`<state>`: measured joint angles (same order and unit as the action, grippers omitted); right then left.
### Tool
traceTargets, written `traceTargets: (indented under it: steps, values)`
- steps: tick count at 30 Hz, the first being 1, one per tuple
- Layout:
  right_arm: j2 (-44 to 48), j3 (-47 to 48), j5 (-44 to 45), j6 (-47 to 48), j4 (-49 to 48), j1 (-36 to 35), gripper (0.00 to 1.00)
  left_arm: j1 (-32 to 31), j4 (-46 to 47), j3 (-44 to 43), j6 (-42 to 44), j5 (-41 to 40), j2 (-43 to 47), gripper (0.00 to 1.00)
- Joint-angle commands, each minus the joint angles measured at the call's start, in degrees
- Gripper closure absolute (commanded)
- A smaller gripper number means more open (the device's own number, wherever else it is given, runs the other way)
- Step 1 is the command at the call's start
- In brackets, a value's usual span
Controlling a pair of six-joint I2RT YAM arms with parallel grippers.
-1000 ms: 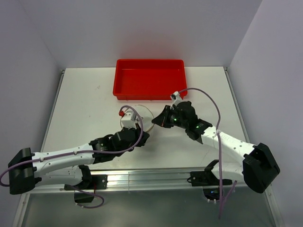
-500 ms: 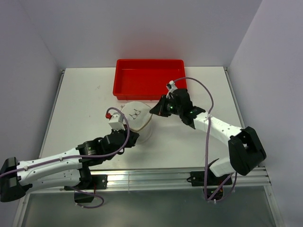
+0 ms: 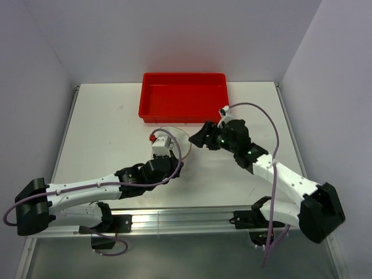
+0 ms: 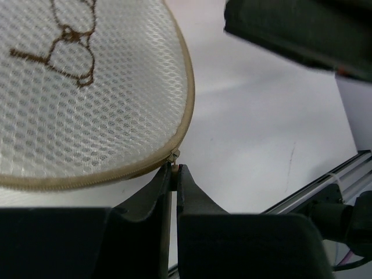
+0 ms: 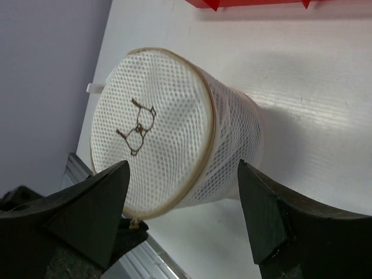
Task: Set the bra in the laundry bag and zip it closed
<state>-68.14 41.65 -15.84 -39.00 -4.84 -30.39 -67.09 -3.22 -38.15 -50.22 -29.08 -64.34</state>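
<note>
The laundry bag [image 5: 174, 133], a white mesh drum with a tan zip rim and a dark bra drawing on its lid [image 4: 87, 87], rests on the table. In the top view the bag [image 3: 179, 137] is mostly covered by my left wrist. My left gripper [image 4: 174, 168] is shut on the small zip pull at the lid's rim [image 5: 135, 222]. The zip teeth beside the pull look joined. My right gripper [image 5: 183, 168] stands wide open just short of the bag, touching nothing, and sits right of it in the top view [image 3: 200, 139]. The bra is hidden.
A red plastic tray [image 3: 183, 96] stands behind the bag toward the back wall, and its edge shows in the right wrist view [image 5: 250, 3]. The table's near edge with its metal rail [image 4: 325, 186] lies close behind my left gripper.
My right gripper has opened, let go of the bag's rim and drawn back to the right. My left arm now covers the bag from above.
</note>
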Motion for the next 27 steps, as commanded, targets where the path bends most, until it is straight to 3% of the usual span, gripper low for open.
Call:
traceTargets:
  steps: [1,5,10,16,19,20,23,27]
  values:
    - [6.96,-4.99,2.74,-2.30,-0.79,-0.54,0.19,0.21,6.38,-4.12,2.58,1.39,-1.40,1.00]
    - [10.22,-8.86,3.62,-4.59,-1.40,-2.47,0.29,0.29,7.44,-4.21,2.32,2.27,-2.28,1.00]
    - [7.32,-8.69,-0.16,-6.43,-5.35,-4.49,0.34,0.29,8.06,-3.42,1.70,3.76,-2.81,1.00]
    - [4.51,-6.23,1.68,-5.12,-4.74,-6.35,0.49,0.29,7.88,-2.72,1.44,3.86,-2.29,1.00]
    - [3.63,-6.23,2.21,-5.12,-4.56,-6.43,0.64,0.29,7.80,-2.45,1.70,3.68,-1.85,1.00]
    - [3.45,-6.05,2.56,-5.03,-4.39,-6.43,0.76,0.29,7.71,-2.28,1.79,3.51,-1.58,1.00]
    - [3.45,-5.27,5.46,-4.50,-3.33,-6.35,0.99,0.29,6.40,-1.75,2.05,2.98,-0.80,1.00]
    - [1.53,-2.89,7.57,-1.96,-2.01,-5.30,1.00,0.47,3.41,0.00,1.62,0.44,1.40,1.00]
